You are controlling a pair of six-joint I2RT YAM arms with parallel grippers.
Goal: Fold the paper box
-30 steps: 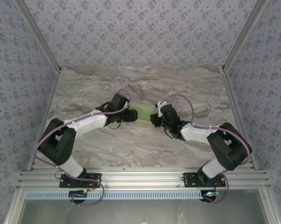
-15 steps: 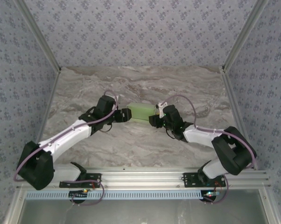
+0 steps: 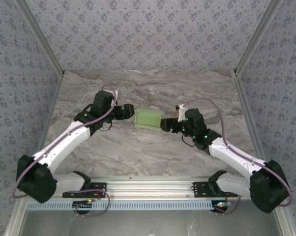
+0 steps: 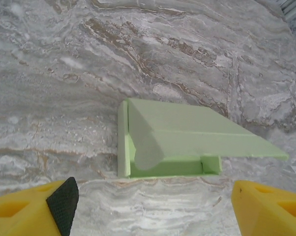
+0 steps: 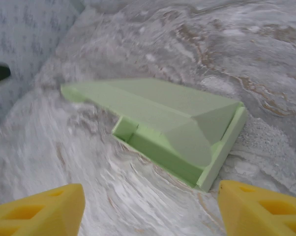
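Tabletop [image 3: 138, 152]: arms [image 3: 64, 142] outstretched beside paper box [image 3: 148, 118]

Overhead rear view; two close wrist views on the paper box [image 4: 187, 135], opposite sides.

A: Condition of left arm [image 3: 64, 142] and right arm [image 3: 231, 153]?
B: White link shells, black joint housings, mauve cable [image 3: 202, 100] looped along each. Small green lights on right wrist.
A: Left pincer [image 3: 129, 112], right pincer [image 3: 163, 124]?
B: Black bodies, yellow moulded fingers [image 4: 20, 211] with recessed pockets; black pad [image 4: 63, 201] on one left finger.
A: Bases [image 3: 84, 189]?
B: Black plates.
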